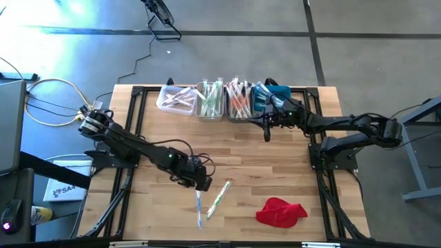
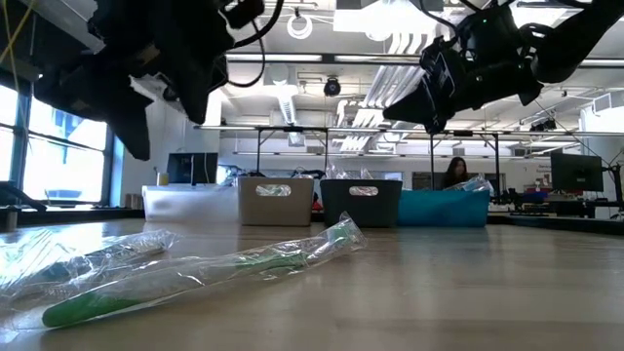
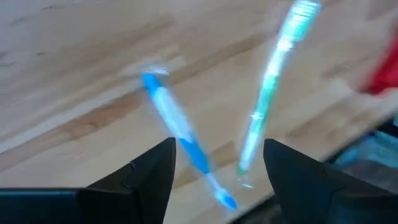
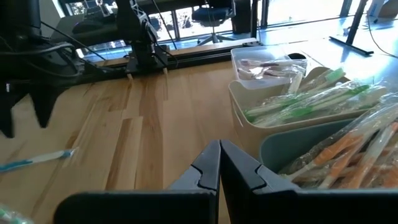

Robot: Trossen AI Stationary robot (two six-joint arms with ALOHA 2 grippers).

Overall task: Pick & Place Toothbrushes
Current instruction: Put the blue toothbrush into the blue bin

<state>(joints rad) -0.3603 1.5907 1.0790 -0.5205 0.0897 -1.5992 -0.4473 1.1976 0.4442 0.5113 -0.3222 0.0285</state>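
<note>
Red cloth (image 1: pixel 281 212) near the table's (image 1: pixel 275 155) front edge, four bins (image 1: pixel 212 102) along the back

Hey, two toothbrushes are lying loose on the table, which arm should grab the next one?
The left. Its tool hangs open right over the blue toothbrush and green toothbrush, both showing between its fingers in the left wrist view. The right tool is shut, up by the bins, farther away.

The high view looks straight down on the whole table (image 1: pixel 165 131); the low view sits at tabletop height, close behind the green toothbrush (image 2: pixel 195 273), facing the bins (image 2: pixel 276 201); the left wrist view looks down closely on that green toothbrush and the blue toothbrush (image 3: pixel 186 149); the right wrist view faces across the bins, sharing them with the low view.
</note>
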